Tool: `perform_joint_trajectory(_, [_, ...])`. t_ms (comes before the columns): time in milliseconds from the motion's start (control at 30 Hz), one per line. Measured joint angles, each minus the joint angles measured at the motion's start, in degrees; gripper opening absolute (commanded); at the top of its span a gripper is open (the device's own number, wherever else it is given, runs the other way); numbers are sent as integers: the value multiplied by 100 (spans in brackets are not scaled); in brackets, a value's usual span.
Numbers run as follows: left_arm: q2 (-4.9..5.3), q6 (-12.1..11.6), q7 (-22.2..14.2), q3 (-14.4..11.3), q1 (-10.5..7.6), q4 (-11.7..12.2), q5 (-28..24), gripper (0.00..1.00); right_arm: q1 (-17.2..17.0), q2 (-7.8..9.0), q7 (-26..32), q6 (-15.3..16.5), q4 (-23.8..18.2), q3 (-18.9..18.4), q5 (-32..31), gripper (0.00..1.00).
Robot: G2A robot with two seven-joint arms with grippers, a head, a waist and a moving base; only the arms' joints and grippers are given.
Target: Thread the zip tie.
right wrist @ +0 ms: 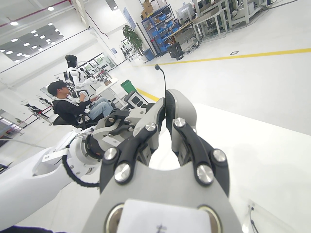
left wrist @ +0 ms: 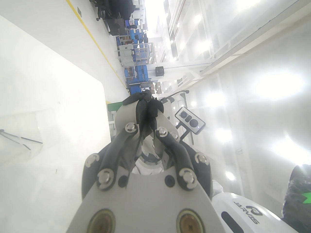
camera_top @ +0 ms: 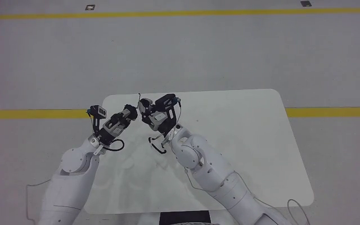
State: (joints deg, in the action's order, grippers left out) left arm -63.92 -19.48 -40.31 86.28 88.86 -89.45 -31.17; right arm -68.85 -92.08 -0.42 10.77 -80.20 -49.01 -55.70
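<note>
Pinches the tie, head up, in the right gripper above the table — tail seemingly nipped in the left gripper, likewise pressed together. Looks light, springy, slick — probably best held near each end.

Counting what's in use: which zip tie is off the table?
The black zip tie pinched in the right gripper, its head sticking out past the fingers. The spare ties lie flat in a clear bag on the table.
</note>
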Motion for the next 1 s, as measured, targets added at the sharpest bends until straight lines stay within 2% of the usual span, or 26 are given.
perform_joint_trajectory(467, [0,0,0,0,0,0,0,0,-4,-7,148,45,60,85,8,0])
perform_joint_trajectory(700, [0,0,0,0,0,0,0,0,-70,-5,-36,-41,9,67,-32,0])
perform_joint_trajectory(733, [0,0,0,0,0,0,0,0,-75,-4,-40,-44,2,65,-39,13])
perform_joint_trajectory(767, [0,0,0,0,0,0,0,0,-80,-3,-40,-47,-6,64,-49,46])
perform_joint_trajectory(800, [0,0,0,0,0,0,0,0,-82,-1,-37,-48,-12,63,-55,100])
perform_joint_trajectory(1000, [0,0,0,0,0,0,0,0,-117,8,-69,-99,-90,39,-111,100])
